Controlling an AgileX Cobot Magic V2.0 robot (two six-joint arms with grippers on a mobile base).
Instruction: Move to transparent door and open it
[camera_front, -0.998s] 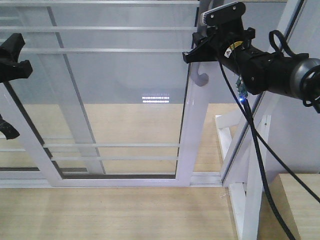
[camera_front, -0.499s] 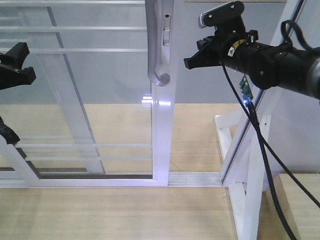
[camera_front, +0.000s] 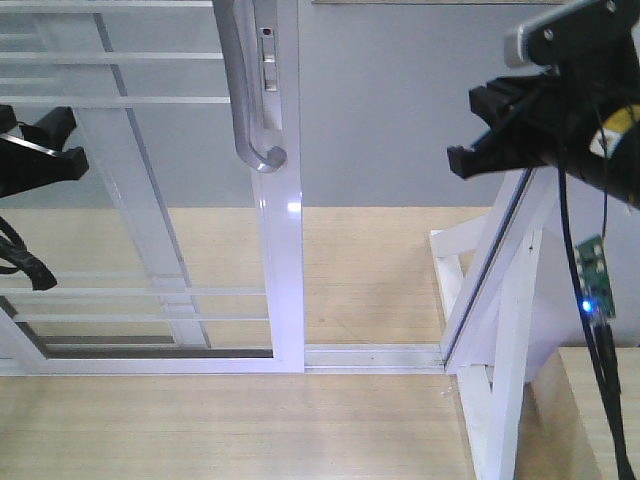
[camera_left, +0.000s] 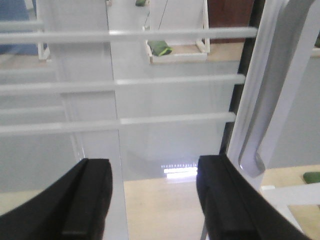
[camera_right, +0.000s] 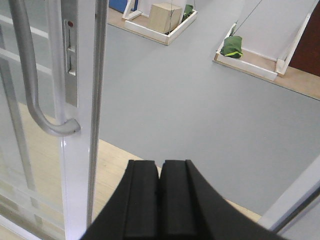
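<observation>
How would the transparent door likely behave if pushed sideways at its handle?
The transparent door sits in a floor track, so it would probably slide rather than swing or tip. Its tall framed glass suggests it is stiff and fairly heavy. The handle looks smooth and glossy, so contact may slip.

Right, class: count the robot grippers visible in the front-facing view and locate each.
2. The left gripper is at the upper left edge; the right gripper is at the upper right, apart from the handle of the transparent door. None seems hidden.
</observation>
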